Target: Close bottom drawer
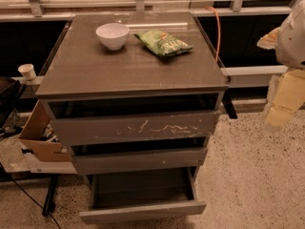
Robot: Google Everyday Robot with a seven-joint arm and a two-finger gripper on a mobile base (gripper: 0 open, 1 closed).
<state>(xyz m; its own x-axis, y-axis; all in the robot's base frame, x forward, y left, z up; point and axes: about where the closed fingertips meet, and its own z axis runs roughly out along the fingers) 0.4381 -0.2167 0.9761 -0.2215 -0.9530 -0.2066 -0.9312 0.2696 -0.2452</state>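
The bottom drawer (143, 211) is the lowest of three grey-brown drawers in a cabinet. It is pulled far out, showing its dark shallow box (142, 187), which looks empty. Its low front panel is plain. The middle drawer (139, 159) and the tall scratched top drawer (136, 126) are each pulled out a little. My gripper (284, 99) hangs at the right edge of the view, pale and yellowish, beside the cabinet above top-drawer height. It is well apart from the bottom drawer and touches nothing.
On the cabinet top (95, 66) stand a white bowl (112, 35) and a green chip bag (163, 42). A cardboard box (40, 137) and a paper cup (27, 71) are on the left. An orange cable (217, 30) runs behind. The floor is speckled (257, 175).
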